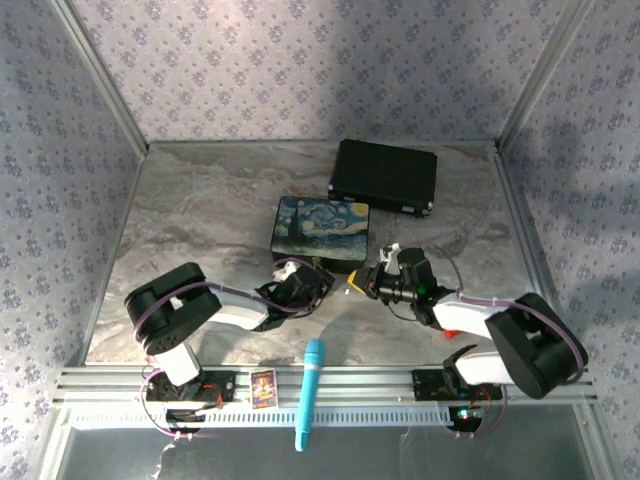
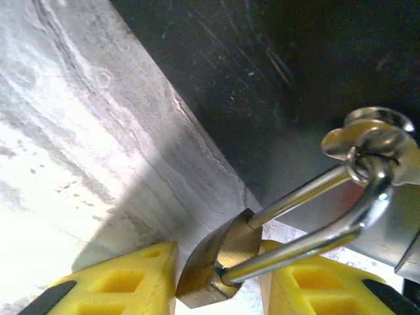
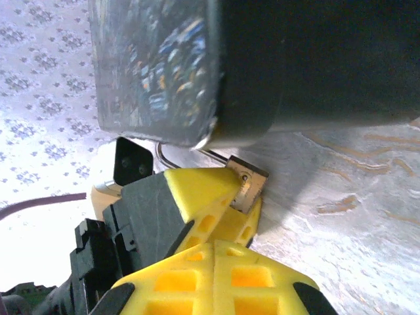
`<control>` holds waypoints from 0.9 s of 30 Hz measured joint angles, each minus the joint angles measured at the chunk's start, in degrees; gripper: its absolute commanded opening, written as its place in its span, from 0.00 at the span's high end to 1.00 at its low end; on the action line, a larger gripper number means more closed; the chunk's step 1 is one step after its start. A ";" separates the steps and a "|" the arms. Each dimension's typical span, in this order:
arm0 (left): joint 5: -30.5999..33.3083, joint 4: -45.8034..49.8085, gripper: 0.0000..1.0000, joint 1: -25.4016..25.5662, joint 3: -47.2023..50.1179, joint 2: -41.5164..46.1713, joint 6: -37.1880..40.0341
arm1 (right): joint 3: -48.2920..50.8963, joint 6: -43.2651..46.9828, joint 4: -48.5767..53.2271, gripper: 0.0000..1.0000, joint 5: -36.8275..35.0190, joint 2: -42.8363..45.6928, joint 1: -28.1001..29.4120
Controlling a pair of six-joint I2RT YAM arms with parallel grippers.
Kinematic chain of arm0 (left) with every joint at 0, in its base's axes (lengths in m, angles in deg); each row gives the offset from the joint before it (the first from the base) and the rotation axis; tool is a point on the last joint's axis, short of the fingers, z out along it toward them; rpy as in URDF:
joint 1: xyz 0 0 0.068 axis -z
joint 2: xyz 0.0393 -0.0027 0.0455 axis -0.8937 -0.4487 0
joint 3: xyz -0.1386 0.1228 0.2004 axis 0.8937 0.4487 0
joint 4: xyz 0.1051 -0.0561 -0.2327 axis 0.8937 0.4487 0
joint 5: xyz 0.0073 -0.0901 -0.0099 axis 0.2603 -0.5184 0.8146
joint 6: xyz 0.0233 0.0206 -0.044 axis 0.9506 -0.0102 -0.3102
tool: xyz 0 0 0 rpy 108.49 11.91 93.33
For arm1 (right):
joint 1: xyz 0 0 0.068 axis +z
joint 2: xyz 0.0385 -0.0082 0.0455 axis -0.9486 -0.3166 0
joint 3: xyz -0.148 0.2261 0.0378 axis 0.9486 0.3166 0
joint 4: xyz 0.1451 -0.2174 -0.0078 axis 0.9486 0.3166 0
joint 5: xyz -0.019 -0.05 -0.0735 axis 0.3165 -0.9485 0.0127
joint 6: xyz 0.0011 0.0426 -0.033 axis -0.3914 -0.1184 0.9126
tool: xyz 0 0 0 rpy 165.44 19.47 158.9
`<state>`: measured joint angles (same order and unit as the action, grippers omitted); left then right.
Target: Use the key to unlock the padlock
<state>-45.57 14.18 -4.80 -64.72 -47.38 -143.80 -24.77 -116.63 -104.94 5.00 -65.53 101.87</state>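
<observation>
From above, both arms are reaching into the middle of the worktop [image 1: 200, 210]. The left hand [image 1: 305, 285] and right hand [image 1: 372, 283] are meeting just below the Starry Night box [image 1: 322, 225].

In the left wrist view, the padlock [image 2: 220, 262] is sitting at bottom centre. Its shackle [image 2: 298, 197] is running up-right through the hasp loop [image 2: 371, 134] on the box's dark side. The left hand's yellow fingers [image 2: 125, 282] are standing narrowly apart on either side of the brass body; whether they are pressing it or only flanking it, I cannot tell.

In the right wrist view, the right hand's fingers [image 3: 216, 275] are lying closed together at the bottom of the frame. Whether a key is pinched between them I cannot tell. Above them the padlock's end face is poking out under the box.

The step is looking like key insertion. To do it well, the left hand should be clamping the flat faces firmly and presenting that end face squarely. The key should be travelling straight along the body's axis, never levering on the thin shackle.
</observation>
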 measured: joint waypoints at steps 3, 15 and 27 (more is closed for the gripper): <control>1.27 1.38 0.31 0.46 0.17 1.73 0.17 | -0.46 1.97 4.02 1.00 -1.05 2.47 0.09; 12.87 6.10 0.40 6.10 3.61 21.11 4.55 | -2.75 0.72 5.70 1.00 -8.02 6.34 3.93; 13.75 -7.15 0.55 7.61 7.10 19.34 5.25 | -6.91 -4.33 -0.13 1.00 -16.74 7.08 10.78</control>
<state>-31.82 7.03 2.81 -57.61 -28.04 -138.56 -31.67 -120.96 -105.07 -11.74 -58.45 112.65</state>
